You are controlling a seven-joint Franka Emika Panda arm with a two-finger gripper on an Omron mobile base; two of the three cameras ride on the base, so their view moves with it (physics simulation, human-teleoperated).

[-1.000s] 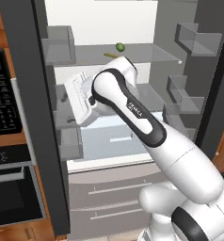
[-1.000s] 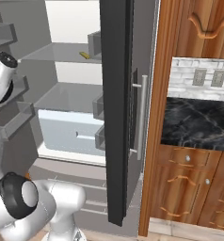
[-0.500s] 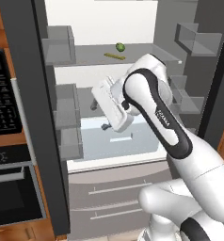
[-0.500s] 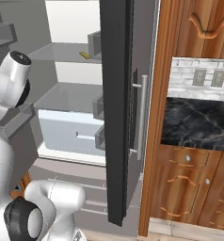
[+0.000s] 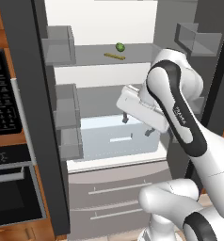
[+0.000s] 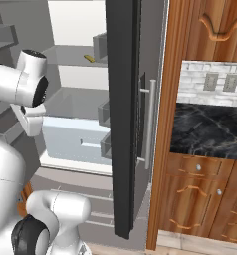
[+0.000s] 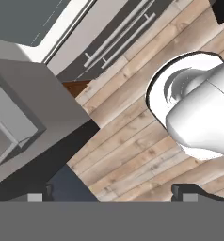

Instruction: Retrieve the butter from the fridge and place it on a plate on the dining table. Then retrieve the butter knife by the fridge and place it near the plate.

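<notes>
- Far left, the black oven point(image 5: 5, 155) sits in its wooden surround, out of play for this step.
- Next along, the fridge point(image 5: 24, 70) stands open, its left door bins facing the white interior.
- Up on the upper shelf lies the butter point(image 5: 114, 56), a thin yellow stick, with the small green fruit point(image 5: 119, 46) just behind it; the two sit close, so it is worth checking which is which.
- Below that shelf, the clear drawer point(image 5: 114, 139) sits shut at the bottom of the compartment.
- The pincer point(image 5: 136, 126) hangs in front of that drawer, well under the butter, fingers wide apart and holding nothing; from the hand it looks down at the wooden floor point(image 7: 132, 141).
- My read: the reach is yet to come. The hand wants to tilt up and lift to shelf height before going in.
- Best line: approach level, straddle the stick across its narrow width, keep clear of the fruit.
- Right side, the other fridge door point(image 6: 123, 114) juts out, so the elbow should stay left of it.
</notes>
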